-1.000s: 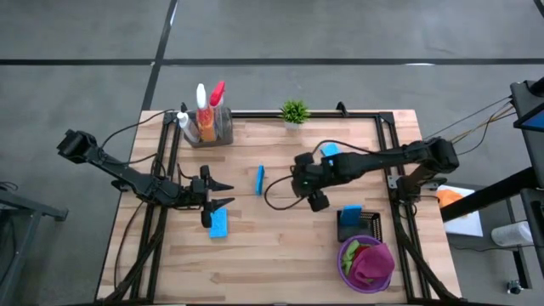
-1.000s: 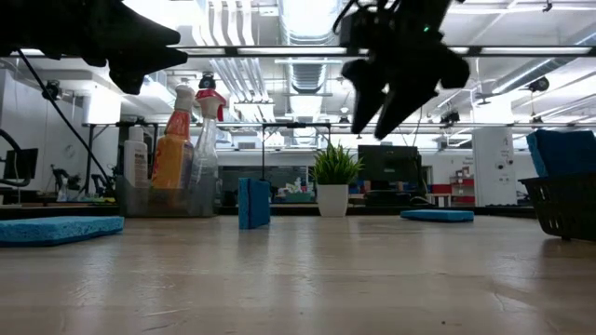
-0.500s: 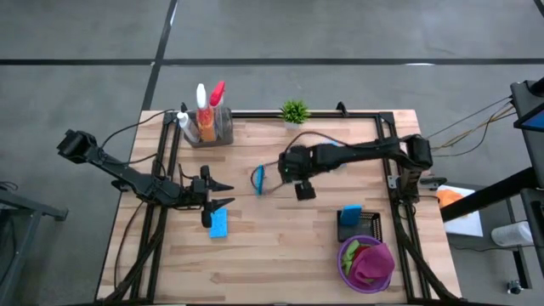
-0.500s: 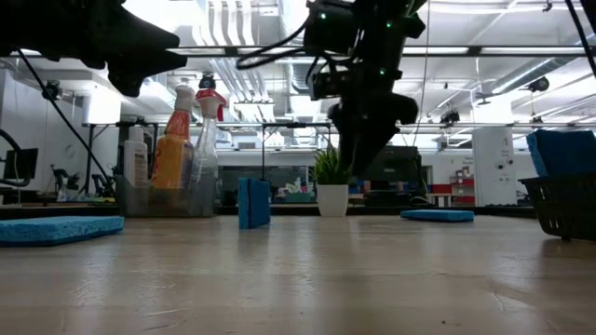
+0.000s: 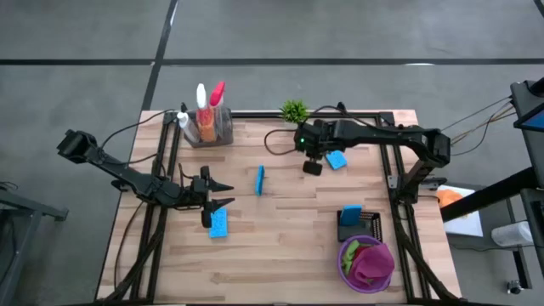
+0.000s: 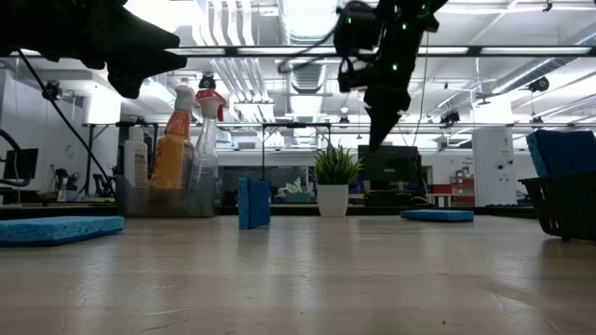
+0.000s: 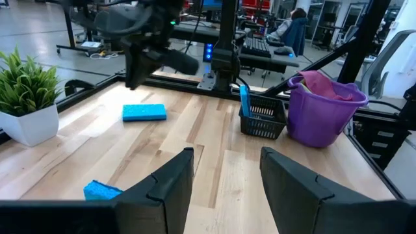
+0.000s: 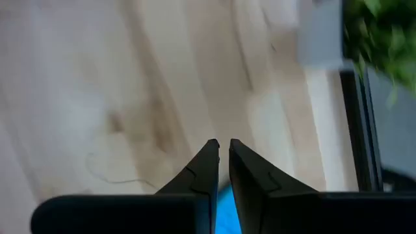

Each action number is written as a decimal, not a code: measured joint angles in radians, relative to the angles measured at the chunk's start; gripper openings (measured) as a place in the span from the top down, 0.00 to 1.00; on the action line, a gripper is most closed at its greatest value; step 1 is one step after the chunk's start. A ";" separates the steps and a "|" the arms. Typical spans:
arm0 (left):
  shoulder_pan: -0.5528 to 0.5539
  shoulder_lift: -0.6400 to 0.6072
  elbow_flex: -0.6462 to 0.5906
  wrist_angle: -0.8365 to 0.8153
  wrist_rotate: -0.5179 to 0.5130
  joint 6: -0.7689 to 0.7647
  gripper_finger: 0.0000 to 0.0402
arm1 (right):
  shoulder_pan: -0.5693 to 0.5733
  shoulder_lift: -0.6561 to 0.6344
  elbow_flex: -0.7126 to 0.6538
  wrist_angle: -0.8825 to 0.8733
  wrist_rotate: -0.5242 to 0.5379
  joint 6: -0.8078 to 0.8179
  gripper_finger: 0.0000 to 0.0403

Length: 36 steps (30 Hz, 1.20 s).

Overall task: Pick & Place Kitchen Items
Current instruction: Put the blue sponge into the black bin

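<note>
Three blue sponges lie loose on the table. One lies flat [image 5: 218,223] just near of my open left gripper [image 5: 228,194]. Another stands on its long edge [image 5: 260,179] at mid-table. The third lies flat [image 5: 337,159] near the far edge, right beside my right gripper [image 5: 312,167]. That gripper is shut with nothing between its fingers [image 8: 222,146] and hangs well above the table [image 6: 377,140]. Spray bottles stand in a clear container [image 5: 208,119] at the far left. Cloths fill a purple bucket [image 5: 367,263] at the near right.
A black basket [image 5: 357,223] with a blue sponge standing in it sits beside the bucket. A small potted plant [image 5: 294,110] stands at the far edge, close to my right arm. Black frame rails run along the table's left, right and far sides.
My right gripper has swung from mid-table toward the far edge, ending beside the flat sponge near the plant. It has rolled about its own axis on the way, and its fingers have gone from open to shut. No sponge has moved.
</note>
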<state>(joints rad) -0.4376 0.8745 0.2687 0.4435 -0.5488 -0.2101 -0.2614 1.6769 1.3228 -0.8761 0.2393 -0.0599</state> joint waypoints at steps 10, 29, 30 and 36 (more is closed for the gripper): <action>0.000 0.000 0.000 0.000 0.000 -0.009 0.55 | -0.131 0.085 -0.003 -0.126 0.007 0.076 0.96; 0.000 0.000 0.000 0.000 0.000 -0.027 0.55 | -0.142 0.281 -0.003 -0.268 0.011 0.117 0.96; 0.000 0.000 0.000 0.000 0.000 -0.027 0.55 | -0.142 0.291 -0.003 -0.268 0.015 0.117 0.96; 0.000 0.000 0.000 0.000 0.000 -0.027 0.55 | -0.144 0.343 -0.003 -0.291 0.041 0.116 0.96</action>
<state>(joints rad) -0.4374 0.8745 0.2687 0.4431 -0.5488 -0.2375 -0.4053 2.0203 1.3197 -1.1666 0.2798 0.0564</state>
